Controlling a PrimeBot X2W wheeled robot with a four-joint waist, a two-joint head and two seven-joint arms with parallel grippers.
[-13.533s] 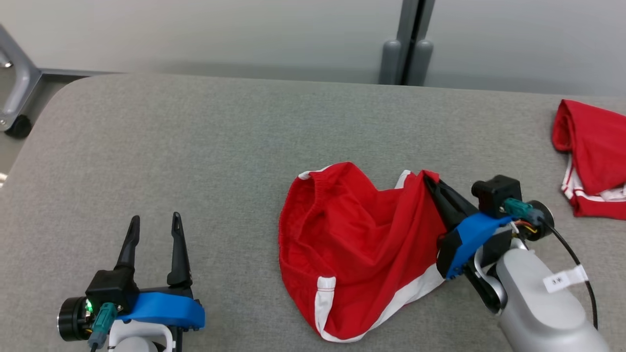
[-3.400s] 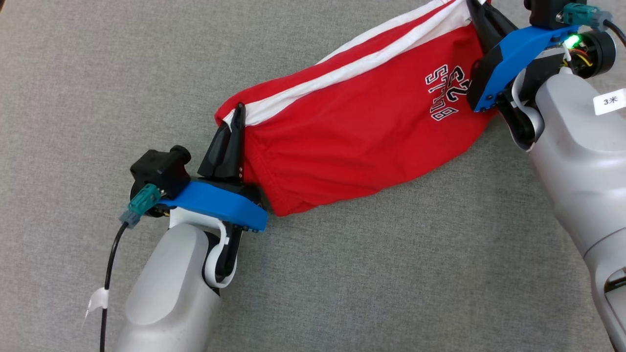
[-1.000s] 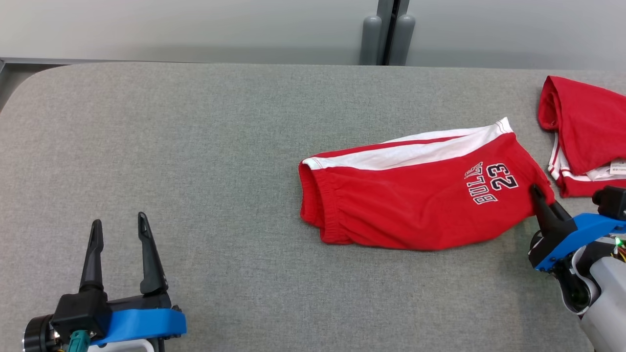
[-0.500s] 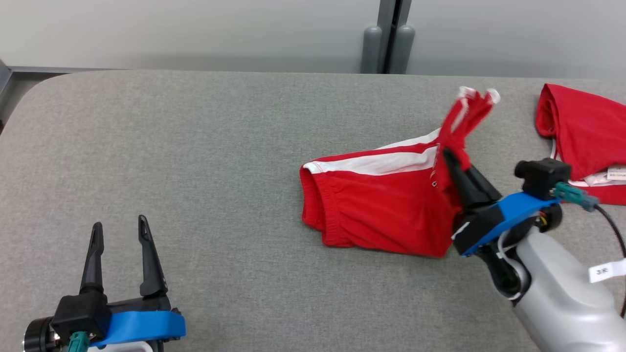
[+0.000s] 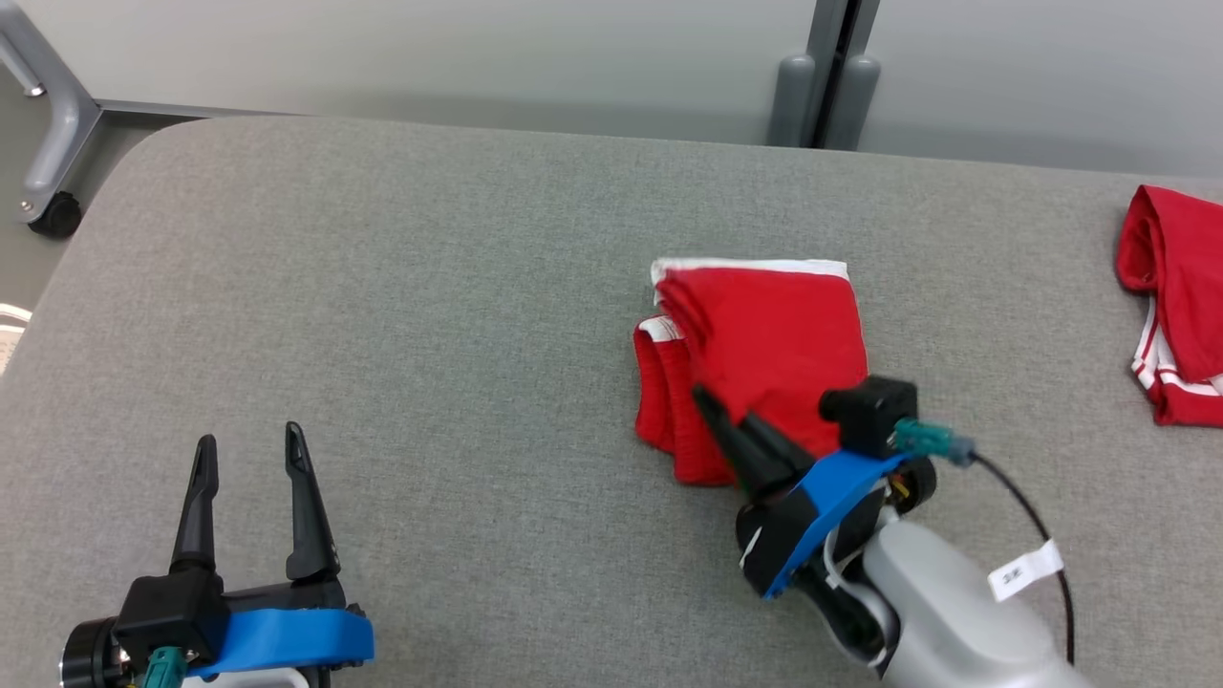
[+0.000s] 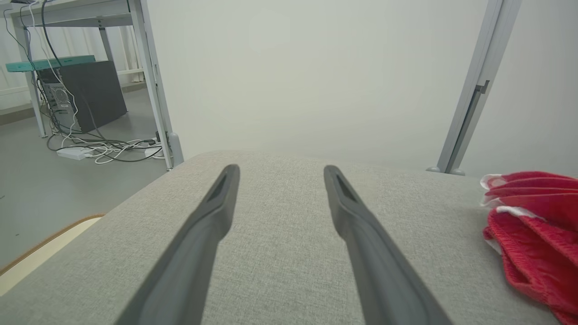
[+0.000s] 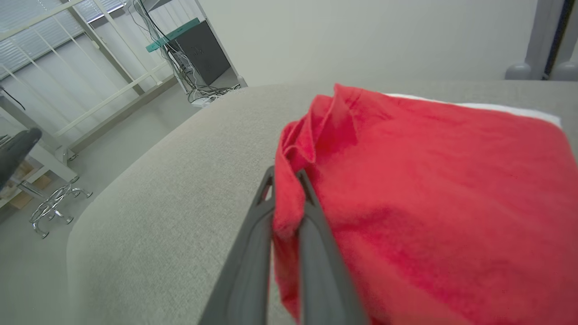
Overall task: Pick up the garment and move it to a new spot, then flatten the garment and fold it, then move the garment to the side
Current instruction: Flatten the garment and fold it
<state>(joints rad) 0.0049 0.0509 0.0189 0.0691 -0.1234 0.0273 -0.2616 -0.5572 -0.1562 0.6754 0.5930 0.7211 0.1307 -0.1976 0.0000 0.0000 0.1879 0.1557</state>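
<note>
The red shorts [image 5: 764, 349] lay doubled over near the middle of the grey padded table [image 5: 430, 287]; the right gripper [image 5: 704, 397] had its fingers clamped on a fold of their near left edge; the left gripper [image 5: 248, 437] sat well apart at lower left, fingers spread, holding nothing; another red garment [image 5: 1180, 296] lay far right.

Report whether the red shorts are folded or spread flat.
Folded: the red shorts lie doubled over, upper layer covering the lower, its edge pinched in the right claw.
</note>
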